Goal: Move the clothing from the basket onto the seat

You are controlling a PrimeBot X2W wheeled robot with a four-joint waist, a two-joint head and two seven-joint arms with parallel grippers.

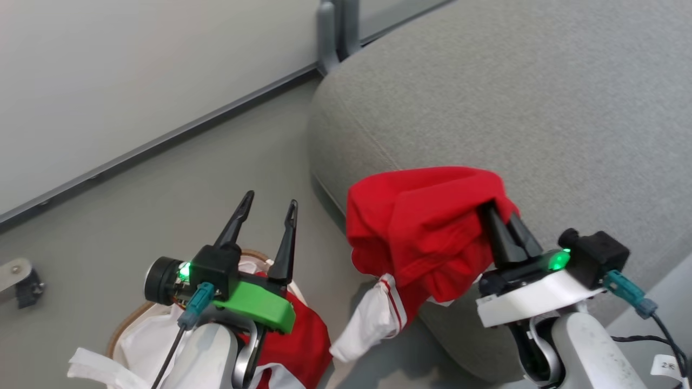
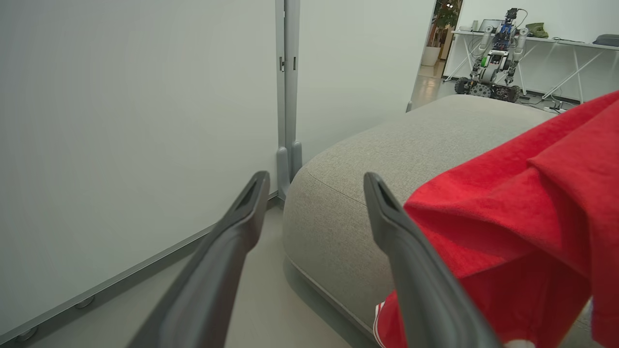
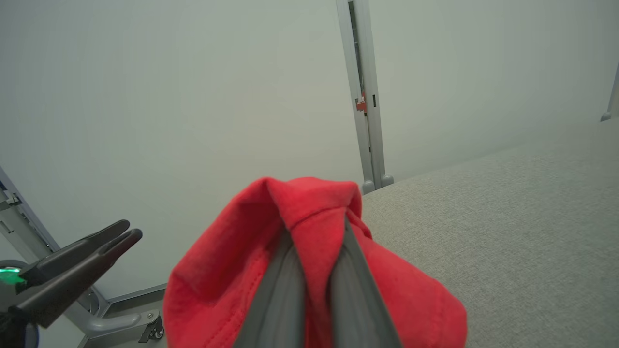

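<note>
The right gripper (image 1: 500, 219) is clamped on a red garment (image 1: 421, 227), which bunches over the seat's (image 1: 513, 97) rounded edge near its corner (some of it, white and striped, dangles off the edge toward the floor (image 1: 189, 189)). Whether it rests on the seat I cannot tell. The left gripper (image 1: 271, 198) has its fingers spread with nothing between them. It is above the basket (image 1: 127, 324), where a second garment (image 1: 303, 335) lies on the liner (image 1: 162, 335).

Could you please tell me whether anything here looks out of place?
One red garment hangs bunched from the shut right gripper at the edge of the seat, its white panel dangling past it; otherwise nothing stands out.
</note>
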